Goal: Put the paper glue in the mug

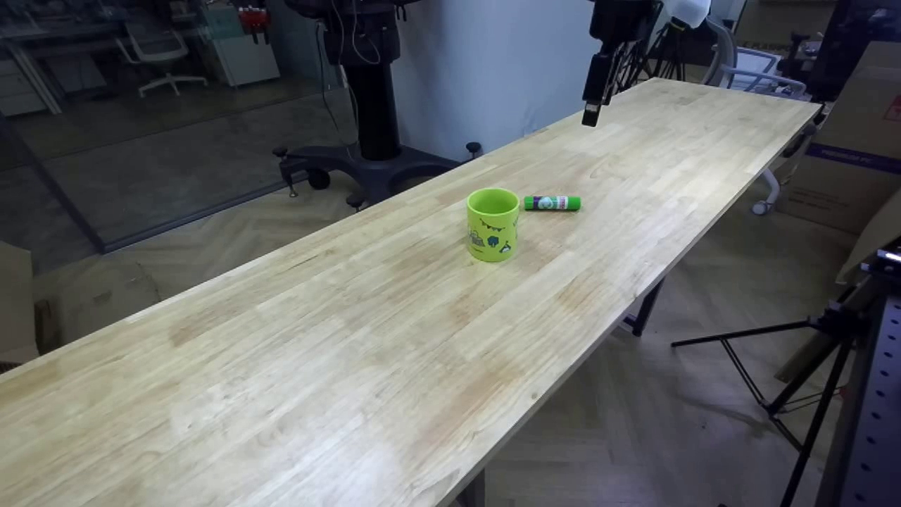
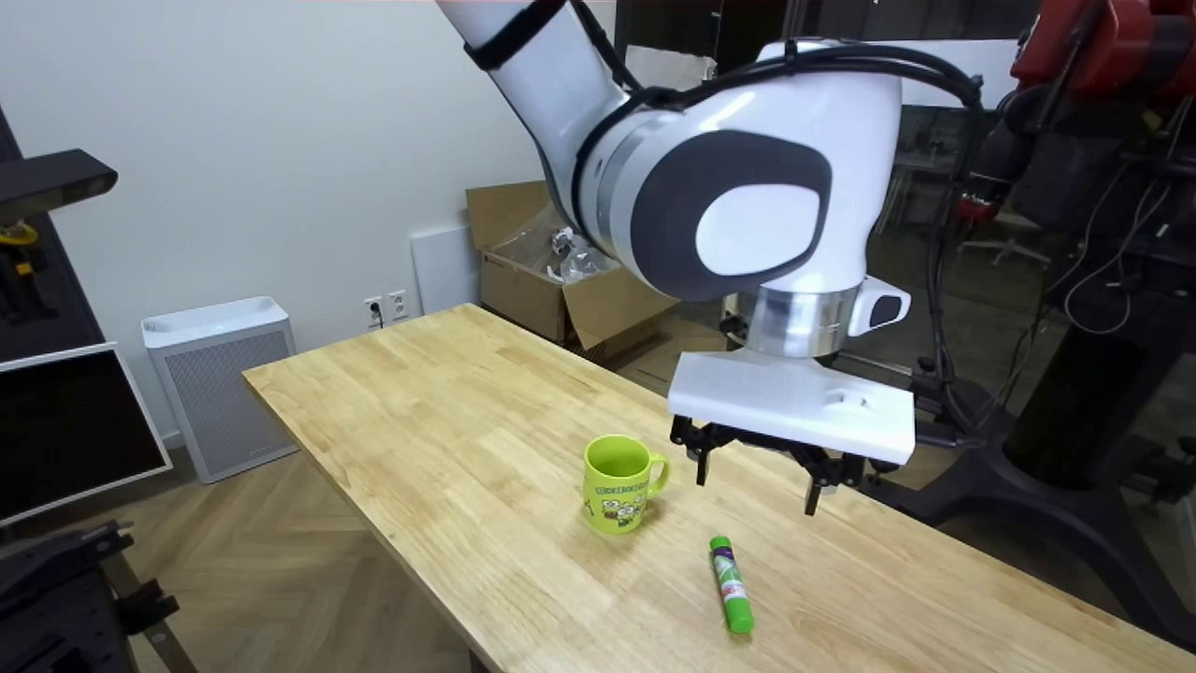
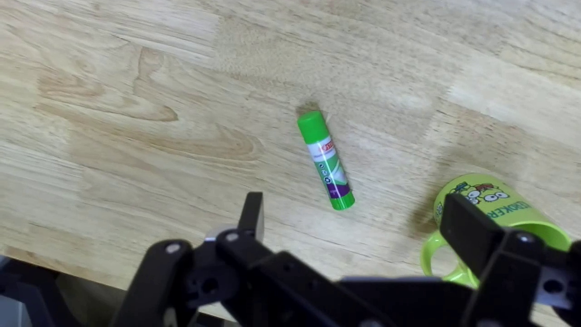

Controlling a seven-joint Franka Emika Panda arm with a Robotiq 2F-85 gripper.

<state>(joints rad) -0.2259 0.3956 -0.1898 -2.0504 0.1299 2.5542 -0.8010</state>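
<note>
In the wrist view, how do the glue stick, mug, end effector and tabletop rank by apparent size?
1. Tabletop, by far
2. End effector, though its nearness to the camera inflates it
3. Mug, partly covered
4. Glue stick

1 glue stick (image 1: 552, 203) lies near 1 mug (image 1: 492, 234).

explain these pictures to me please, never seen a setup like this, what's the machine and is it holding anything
The machine is a white robot arm; the black tool at its end does the grasping. Two pictures come from cameras outside the robot, looking from different places; the remaining close-up comes from a camera on its wrist. On the wooden table, a green glue stick lies on its side and a lime-green mug stands upright, apart from it. Nothing is held: the tool is open and empty.
</note>
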